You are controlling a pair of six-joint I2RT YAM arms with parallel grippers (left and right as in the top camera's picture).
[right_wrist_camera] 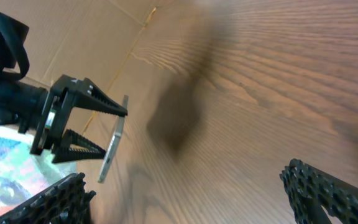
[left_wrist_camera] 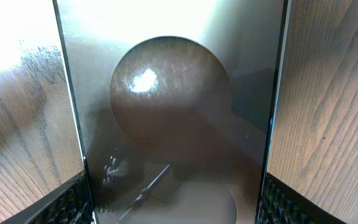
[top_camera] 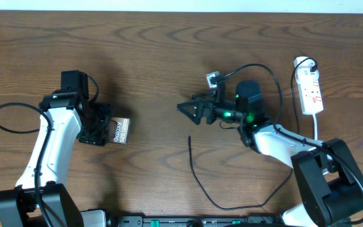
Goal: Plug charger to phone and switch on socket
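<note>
Left gripper (top_camera: pixel 106 130) pinched the phone (top_camera: pixel 120 132), likely steadying it for plugging, while right gripper (top_camera: pixel 191 112), spread wide, hovered over bare wood to the phone's right.

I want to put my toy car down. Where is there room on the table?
Bare wood lies between the phone in the left gripper and the open right gripper, and across the far left corner. The right side is crowded: black cable, power strip and the right arm.
</note>
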